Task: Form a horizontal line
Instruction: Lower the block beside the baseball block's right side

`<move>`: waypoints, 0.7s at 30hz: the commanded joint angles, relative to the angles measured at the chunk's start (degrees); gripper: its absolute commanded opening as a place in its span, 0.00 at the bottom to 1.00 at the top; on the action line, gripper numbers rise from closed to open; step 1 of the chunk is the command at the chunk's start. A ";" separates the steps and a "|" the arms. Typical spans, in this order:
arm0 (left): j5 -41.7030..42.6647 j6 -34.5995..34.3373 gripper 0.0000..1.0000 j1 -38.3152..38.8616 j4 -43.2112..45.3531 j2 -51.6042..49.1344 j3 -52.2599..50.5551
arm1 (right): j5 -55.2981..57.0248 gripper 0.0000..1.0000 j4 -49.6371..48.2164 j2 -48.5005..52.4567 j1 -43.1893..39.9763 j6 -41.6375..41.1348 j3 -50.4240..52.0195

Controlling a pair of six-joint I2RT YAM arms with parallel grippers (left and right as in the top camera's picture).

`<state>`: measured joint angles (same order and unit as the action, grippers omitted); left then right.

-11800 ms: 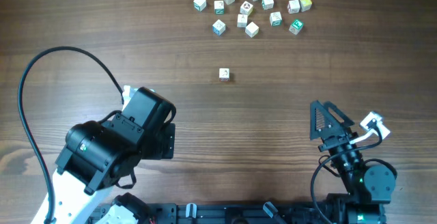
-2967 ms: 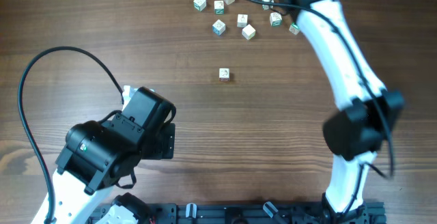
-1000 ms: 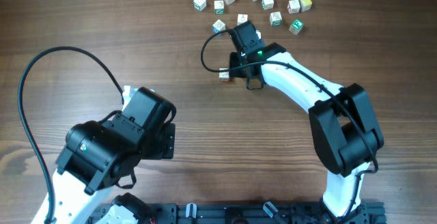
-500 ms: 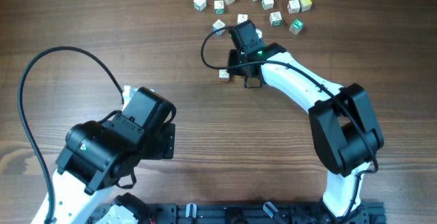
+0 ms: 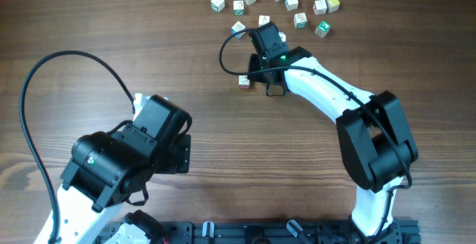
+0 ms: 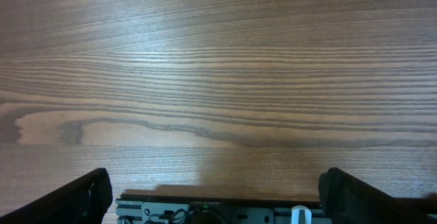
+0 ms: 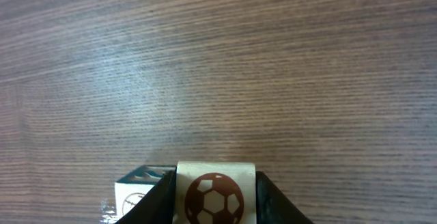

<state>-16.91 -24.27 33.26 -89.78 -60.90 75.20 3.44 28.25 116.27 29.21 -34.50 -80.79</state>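
My right gripper point(image 7: 216, 198) is shut on a whitish cube point(image 7: 216, 191) whose facing side bears a brown football. In the right wrist view it sits low over the wood. Just left of it is a second whitish cube point(image 7: 135, 191) with a teal-marked top. My left finger stands between the two, so I cannot tell whether they touch. From overhead, that lone cube point(image 5: 244, 82) lies mid-table, with my right gripper point(image 5: 258, 77) hard against its right side. These two cubes side by side are all that shows of the horizontal line. My left gripper point(image 6: 218, 198) is open over bare wood.
Several loose letter cubes point(image 5: 300, 20) lie scattered at the table's far edge, behind my right arm. My left arm's bulky body point(image 5: 126, 158) sits at the near left with its black cable point(image 5: 44, 69) looping up. A black rail point(image 6: 218, 207) runs along the near edge.
My right arm has moved only slightly in the last second. Before that, my right arm reached into the far cluster and came back with a cube to the right side of the lone cube.
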 commanded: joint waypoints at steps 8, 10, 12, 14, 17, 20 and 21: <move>-0.94 0.07 1.00 -0.22 0.15 0.00 -0.31 | -0.55 0.40 0.28 3.43 0.00 -1.03 0.68; -0.94 0.07 1.00 -0.22 0.15 0.00 -0.31 | -0.55 0.40 0.28 3.76 -0.02 -1.68 0.68; -0.94 0.07 1.00 -0.22 0.13 0.00 -0.31 | -0.52 0.40 0.26 3.74 -0.02 -1.68 0.68; -0.94 0.07 1.00 -0.22 0.13 0.00 -0.31 | -0.52 0.40 0.24 3.74 -0.02 -1.70 0.68; -0.94 0.07 1.00 -0.22 0.13 0.00 -0.31 | -0.52 0.40 0.26 3.74 -0.02 -1.73 0.68; -0.94 0.07 1.00 -0.22 0.13 0.00 -0.31 | -0.52 0.40 0.22 3.74 -0.02 -1.73 0.68; -0.94 0.07 1.00 -0.22 0.13 0.00 -0.31 | -0.48 0.40 0.00 3.74 -0.02 -1.68 0.68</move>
<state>-16.91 -24.27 33.26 -89.78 -60.90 75.20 3.40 28.45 119.00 29.21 -35.38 -80.71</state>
